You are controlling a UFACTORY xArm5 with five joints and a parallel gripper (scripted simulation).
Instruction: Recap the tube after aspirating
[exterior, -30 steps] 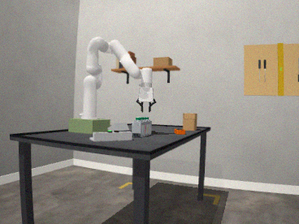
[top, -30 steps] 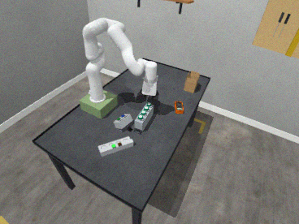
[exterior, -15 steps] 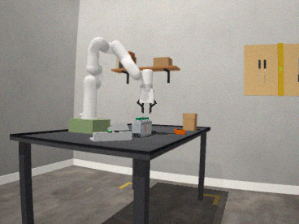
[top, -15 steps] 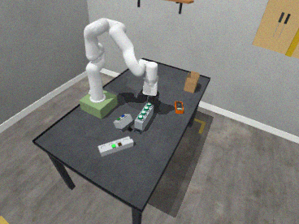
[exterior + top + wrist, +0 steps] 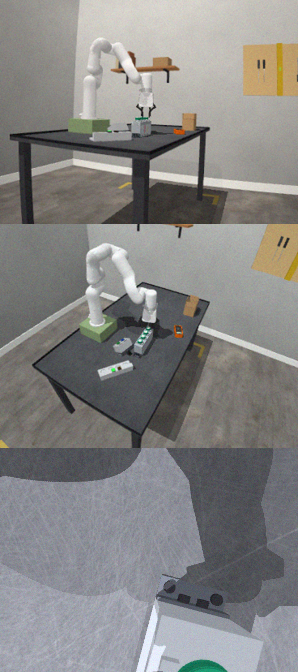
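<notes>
The decapping station [image 5: 142,339] is a grey block with several green-capped tubes in a row on the dark table. My gripper [image 5: 148,322] hangs just above its far end, open and empty, with the fingers spread in the side view [image 5: 146,114]. The wrist view shows the end of the station [image 5: 200,628] and the edge of one green cap [image 5: 201,666]; its number is cut off. The cap tray [image 5: 116,370] lies nearer the table's front with a green lamp [image 5: 112,368] lit. The key housing [image 5: 122,345] with a blue key sits left of the station.
The arm's green base block [image 5: 98,328] stands at the left. An orange device [image 5: 178,330] lies right of the station, and a cardboard box [image 5: 190,306] stands near the far right edge. A wall shelf [image 5: 146,68] is behind the arm.
</notes>
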